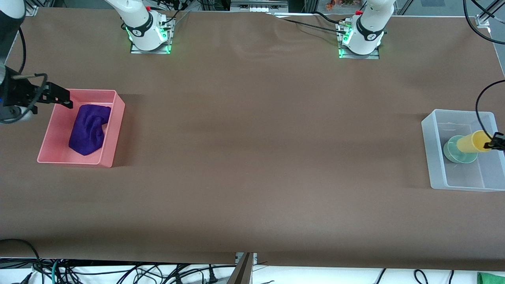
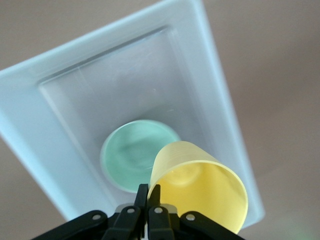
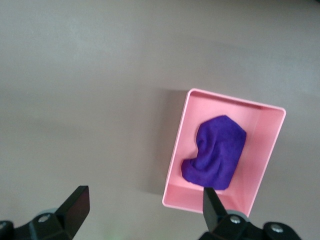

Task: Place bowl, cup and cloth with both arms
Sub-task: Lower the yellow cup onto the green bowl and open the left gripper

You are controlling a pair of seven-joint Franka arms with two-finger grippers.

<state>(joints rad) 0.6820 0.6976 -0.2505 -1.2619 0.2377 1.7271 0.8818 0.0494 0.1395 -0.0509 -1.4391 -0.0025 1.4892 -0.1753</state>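
Left gripper (image 2: 148, 200) is pinching the cup (image 2: 200, 187) by its rim, tilted, directly over the bowl (image 2: 131, 155) in the clear bin (image 1: 434, 157). Right gripper (image 3: 142, 205) is hanging spread wide, empty, over the pink bin's (image 1: 114, 130) edge, cloth (image 1: 87, 128) lying below.

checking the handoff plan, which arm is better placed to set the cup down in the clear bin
Left. The left gripper already pinches the cup over the bowl in the clear bin; the right gripper hangs open over the pink bin.

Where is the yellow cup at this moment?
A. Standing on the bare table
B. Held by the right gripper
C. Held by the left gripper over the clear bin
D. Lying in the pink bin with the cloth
C: the left gripper pinches the cup by its rim, tilted over the clear bin, above the bowl.
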